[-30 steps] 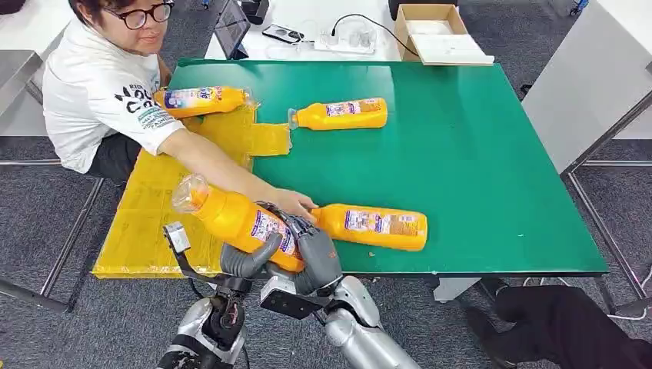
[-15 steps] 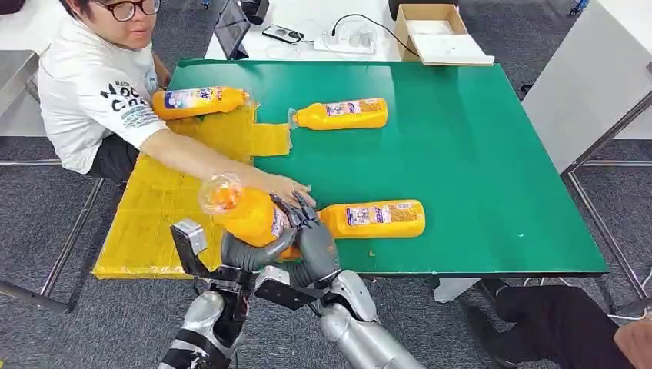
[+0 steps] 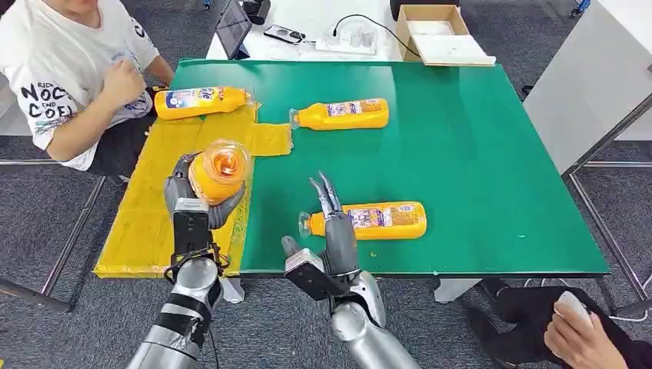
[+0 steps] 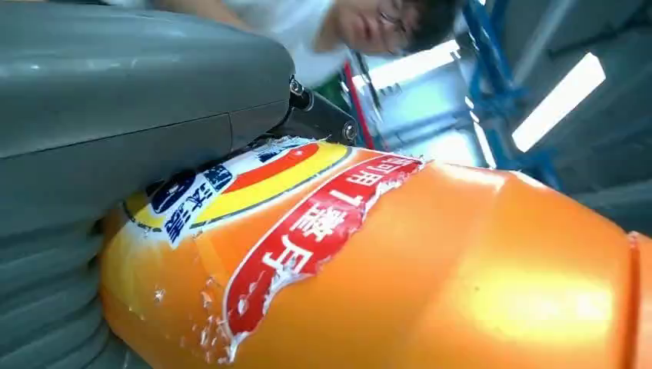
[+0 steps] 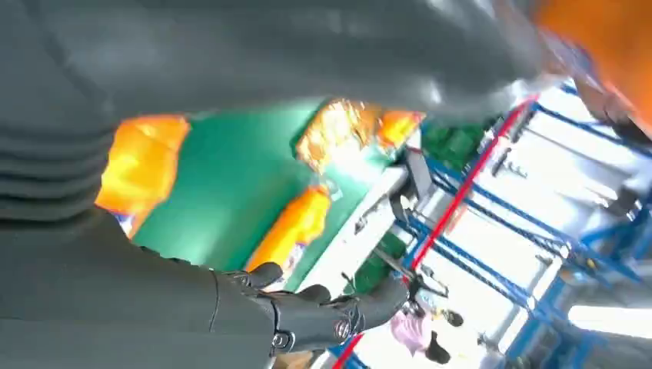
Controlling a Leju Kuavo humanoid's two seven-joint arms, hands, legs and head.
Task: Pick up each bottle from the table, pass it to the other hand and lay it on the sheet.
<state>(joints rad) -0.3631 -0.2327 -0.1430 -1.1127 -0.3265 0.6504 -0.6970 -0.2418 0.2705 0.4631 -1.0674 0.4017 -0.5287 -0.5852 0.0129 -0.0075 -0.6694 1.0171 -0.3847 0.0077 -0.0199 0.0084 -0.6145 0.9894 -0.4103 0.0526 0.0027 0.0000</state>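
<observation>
Bottle point(image 3: 219, 169) now in left robot hand point(image 3: 201, 201), seemingly alone

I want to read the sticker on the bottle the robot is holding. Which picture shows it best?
The left wrist view: the held bottle sits right before the camera, its red and blue label large, though turned sideways. The head view shows the left hand gripping it above the yellow sheet, cap end toward the camera, label hidden. In the right wrist view I cannot pick it out.

- Held bottle point(image 3: 219, 171): glossy orange plastic with a clear cap; its printed label point(image 4: 300, 231) was scuffed and peeling at the edges.
- Desk point(image 3: 461, 154): smooth, matt green surface.
- Sheet point(image 3: 154, 207): shiny, wrinkled yellow film.
- Left hand point(image 3: 184, 201): matt grey plastic.
- Box point(image 3: 434, 31): plain brown cardboard.
</observation>
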